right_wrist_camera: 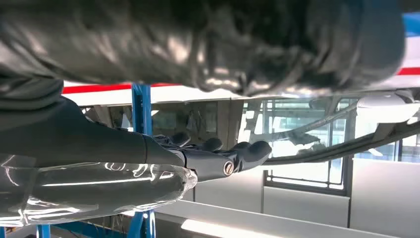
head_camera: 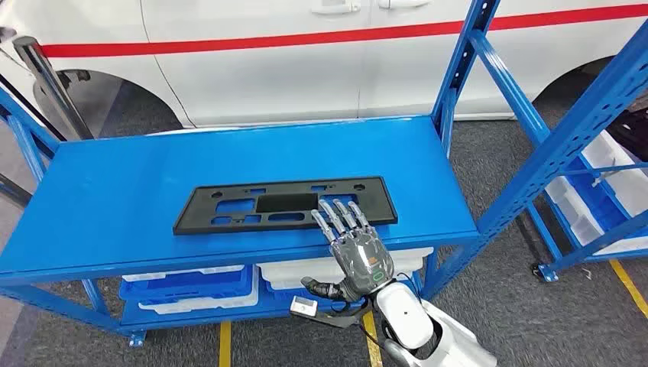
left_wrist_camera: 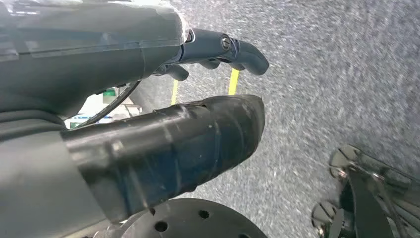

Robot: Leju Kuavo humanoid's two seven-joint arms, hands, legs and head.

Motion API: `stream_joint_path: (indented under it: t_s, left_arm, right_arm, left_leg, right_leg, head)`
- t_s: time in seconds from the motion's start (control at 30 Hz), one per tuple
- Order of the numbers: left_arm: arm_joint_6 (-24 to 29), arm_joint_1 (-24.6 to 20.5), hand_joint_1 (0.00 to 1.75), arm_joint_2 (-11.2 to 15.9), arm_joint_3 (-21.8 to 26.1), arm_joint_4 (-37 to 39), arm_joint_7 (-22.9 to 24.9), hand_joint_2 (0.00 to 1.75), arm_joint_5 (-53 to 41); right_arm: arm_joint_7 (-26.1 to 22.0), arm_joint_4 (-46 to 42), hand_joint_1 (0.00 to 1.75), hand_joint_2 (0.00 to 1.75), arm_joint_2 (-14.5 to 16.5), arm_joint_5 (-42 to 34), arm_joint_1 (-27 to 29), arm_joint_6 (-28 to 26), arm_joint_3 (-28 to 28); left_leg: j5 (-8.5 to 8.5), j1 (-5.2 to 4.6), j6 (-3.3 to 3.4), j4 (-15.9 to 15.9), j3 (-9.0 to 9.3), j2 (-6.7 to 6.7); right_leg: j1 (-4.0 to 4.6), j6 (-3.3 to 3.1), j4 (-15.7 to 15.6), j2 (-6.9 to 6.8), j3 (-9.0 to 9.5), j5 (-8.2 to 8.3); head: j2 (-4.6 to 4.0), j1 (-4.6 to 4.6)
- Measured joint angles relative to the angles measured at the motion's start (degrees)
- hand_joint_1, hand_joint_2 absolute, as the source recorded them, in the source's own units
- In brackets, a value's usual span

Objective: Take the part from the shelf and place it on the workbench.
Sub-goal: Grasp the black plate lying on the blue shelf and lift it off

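One black part [head_camera: 284, 203] lies on the blue shelf [head_camera: 115, 206] (white car [head_camera: 306, 61] behind), right robot hand [head_camera: 356, 245] spread flat.

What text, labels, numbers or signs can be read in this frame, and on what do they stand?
None is readable.
Right hand: a small green and orange mark on its back, too small to read.
White tag beneath the hand: a dark mark, too small to read.
Black part on the blue shelf: cut-outs, no lettering visible.
White vehicle: a red stripe, no words.
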Motion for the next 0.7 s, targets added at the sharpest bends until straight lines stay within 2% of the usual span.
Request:
stream_joint_path:
  t_s: [0.1, 0.13, 0.17, 0.23, 0.27, 0.3, 0.43, 0.5, 0.57, 0.6, 0.63, 0.67, 0.7]
  left_arm:
    - [0.0, 0.0, 0.0, 0.0, 0.0, 0.0, 0.0, 0.0, 0.0]
    - [0.0, 0.1, 0.0, 0.0, 0.0, 0.0, 0.0, 0.0, 0.0]
    - [0.0, 0.1, 0.0, 0.1, 0.0, 0.0, 0.0, 0.0, 0.0]
    - [0.0, 0.1, 0.0, 0.1, 0.0, 0.0, 0.0, 0.0, 0.0]
    - [0.0, 0.2, 0.0, 0.2, 0.0, 0.0, 0.0, 0.0, 0.0]
    - [0.0, 0.2, 0.0, 0.2, 0.0, 0.0, 0.0, 0.0, 0.0]
    - [0.0, 0.1, 0.0, 0.2, 0.0, 0.0, 0.0, 0.0, -0.2]
    - [0.0, 0.1, 0.0, 0.3, 0.0, 0.0, 0.0, 0.0, -0.2]
    - [0.0, 0.1, 0.0, 0.3, 0.0, 0.0, 0.0, 0.0, -0.2]
    - [0.0, 0.0, 0.0, 0.3, 0.0, 0.0, 0.0, 0.0, -0.2]
    - [0.0, 0.0, 0.0, 0.3, 0.0, 0.0, 0.0, 0.0, -0.2]
    - [0.0, 0.0, 0.0, 0.3, 0.0, 0.0, 0.0, 0.0, -0.2]
    - [0.0, 0.0, 0.0, 0.3, 0.0, 0.0, 0.0, 0.0, -0.2]
  right_arm:
    - [-0.2, 0.0, 0.0, 0.0, 0.1, -0.3, 0.0, 0.2, 0.1]
    - [-0.3, 0.0, 0.0, 0.0, 0.1, -0.5, 0.0, 0.4, 0.1]
    - [-0.4, 0.0, 0.0, 0.0, 0.1, -0.7, 0.0, 0.5, 0.1]
    - [-0.7, 0.0, 0.0, 0.0, 0.2, -1.4, -0.1, 0.6, 0.2]
    - [-0.9, 0.0, 0.0, 0.0, 0.2, -1.7, -0.1, 0.6, 0.2]
    - [-1.0, 0.0, 0.0, 0.0, 0.2, -1.8, -0.2, 0.6, 0.3]
    - [-1.5, 0.0, 0.0, 0.0, 0.3, -2.1, -0.5, 0.7, 0.5]
    - [-1.7, 0.0, 0.0, 0.0, 0.3, -2.3, -0.7, 0.7, 0.6]
    - [-1.8, 0.1, 0.0, 0.0, 0.3, -2.4, -0.8, 0.8, 0.6]
    - [-1.9, 0.1, 0.0, 0.0, 0.3, -2.4, -0.8, 0.8, 0.7]
    - [-1.9, 0.2, 0.0, 0.0, 0.3, -2.4, -0.8, 0.8, 0.8]
    - [-2.0, 0.2, 0.0, 0.0, 0.3, -2.5, -0.8, 0.9, 0.8]
    - [-2.0, 0.3, 0.0, 0.0, 0.3, -2.6, -0.9, 1.1, 0.9]
  left_leg:
    - [-1.35, 0.07, -0.16, 5.9, -3.66, 0.01]
    - [-0.46, 0.09, -0.2, 6.2, -4.22, 0.01]
    - [1.56, 0.12, -0.18, 4.2, -3.68, 0.02]
    - [6.25, 0.09, 0.08, -3.3, -0.67, 0.02]
    - [7.59, 0.02, 0.3, -6.5, 0.63, -0.01]
    - [8.11, -0.06, 0.53, -8.4, 1.33, -0.04]
    - [7.79, 0.02, 1.5, -9.6, 1.82, -0.13]
    - [7.74, 0.19, 2.07, -9.9, 2.22, -0.01]
    - [7.57, 0.14, 2.41, -9.9, 2.29, 0.06]
    - [7.52, 0.12, 2.46, -9.9, 2.32, 0.05]
    - [7.46, 0.11, 2.5, -9.9, 2.38, 0.03]
    - [7.39, 0.12, 2.49, -9.9, 2.5, -0.01]
    - [7.3, 0.12, 2.4, -9.9, 2.67, -0.06]
  right_leg:
    - [0.16, -0.14, 0.1, -0.04, 0.26, -0.33]
    - [0.2, -0.13, 0.1, -0.01, 0.45, -0.54]
    - [0.21, -0.07, 0.2, 0.05, 0.72, -0.82]
    - [0.29, 0.25, 0.5, 0.16, 1.24, -1.56]
    - [0.39, 0.52, 0.8, 0.21, 1.28, -1.91]
    - [0.47, 0.79, 1.0, 0.21, 1.21, -2.15]
    - [0.49, 1.81, 1.6, 0.19, 1.01, -3.04]
    - [0.28, 2.35, 5.6, 0.19, -0.83, -5.39]
    - [0.09, 2.68, 13.1, 0.16, -4.81, -8.38]
    - [0.03, 2.78, 15.9, 0.16, -6.52, -8.97]
    - [-0.03, 2.82, 16.9, 0.16, -7.4, -8.53]
    - [-0.09, 2.79, 15.7, 0.16, -7.18, -7.04]
    - [-0.15, 2.68, 12.5, 0.15, -5.89, -4.79]
  head:
    - [0.0, 0.0]
    - [0.0, 0.0]
    - [0.0, 0.0]
    - [0.0, 0.01]
    - [0.0, 0.01]
    - [0.0, 0.02]
    - [0.0, 0.03]
    - [0.0, 0.04]
    - [0.0, 0.04]
    - [0.0, 0.04]
    - [0.0, 0.04]
    - [0.0, 0.05]
    - [0.0, 0.05]
